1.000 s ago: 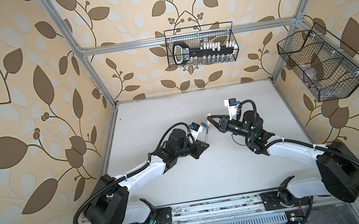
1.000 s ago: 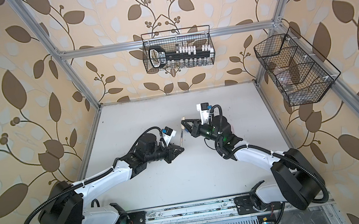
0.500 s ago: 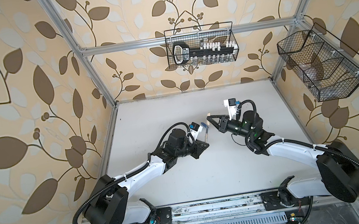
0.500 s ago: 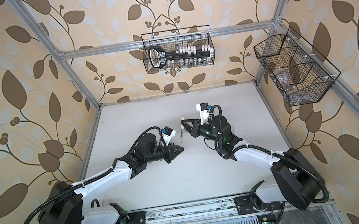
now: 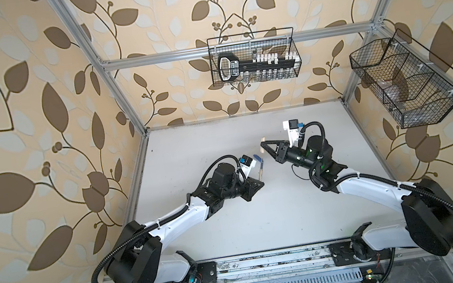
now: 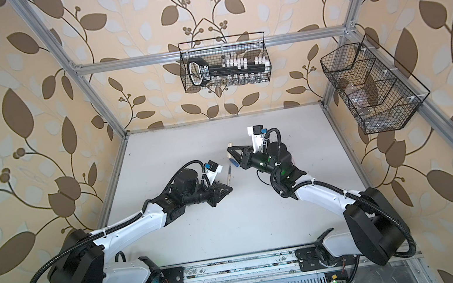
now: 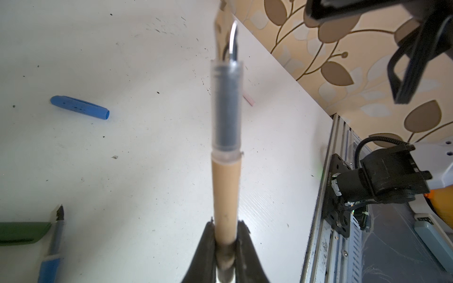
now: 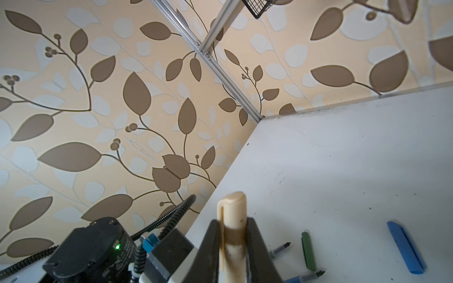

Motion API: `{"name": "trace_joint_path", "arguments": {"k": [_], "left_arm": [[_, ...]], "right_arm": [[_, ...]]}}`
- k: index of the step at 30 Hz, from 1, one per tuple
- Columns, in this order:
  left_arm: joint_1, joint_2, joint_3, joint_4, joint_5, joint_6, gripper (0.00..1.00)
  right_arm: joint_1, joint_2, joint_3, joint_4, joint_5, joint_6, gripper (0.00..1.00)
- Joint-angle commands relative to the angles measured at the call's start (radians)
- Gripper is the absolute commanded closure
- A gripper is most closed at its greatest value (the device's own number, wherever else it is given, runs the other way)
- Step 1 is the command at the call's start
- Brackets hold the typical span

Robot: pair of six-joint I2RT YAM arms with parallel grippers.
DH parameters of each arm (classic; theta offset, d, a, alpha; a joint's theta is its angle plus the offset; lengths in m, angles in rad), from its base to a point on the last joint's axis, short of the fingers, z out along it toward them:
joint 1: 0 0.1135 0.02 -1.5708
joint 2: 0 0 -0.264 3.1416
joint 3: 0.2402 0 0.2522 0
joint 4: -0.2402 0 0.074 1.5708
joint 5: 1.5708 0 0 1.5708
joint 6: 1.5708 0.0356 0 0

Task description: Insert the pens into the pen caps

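The left hand [image 7: 225,224] is clenched on the tan pen [image 7: 225,186], its two dark fingers pinching the rear end of the barrel. The pen runs straight out from the grip, a clear grey sleeve ahead of the tan barrel and the shiny metal nib at the far end, held up in the air over the tabletop [image 7: 122,171]. The right hand [image 8: 232,220] is clamped on the tan cap [image 8: 232,205], whose rounded closed end sticks out past the fingers. In both top views the two hands are raised over the middle of the tabletop, near each other but apart, so pen and cap are not joined. Below them on the tabletop lie the blue cap [image 7: 79,107], alone, and the green cap [image 7: 22,231] with the uncapped blue pen [image 7: 49,268] just beside it.
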Motion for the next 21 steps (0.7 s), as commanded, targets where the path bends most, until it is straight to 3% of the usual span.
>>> {"name": "trace_joint_path", "arguments": {"k": [1,21], "left_arm": [[-0.011,-0.039,0.028,0.000,-0.011,0.024,0.85],[-0.012,-0.045,0.025,0.004,-0.012,0.019,0.85]], "right_arm": [[-0.003,0.007,0.030,-0.004,-0.023,-0.012,0.82],[0.030,0.002,-0.086,0.026,0.003,0.010,0.82]]}}
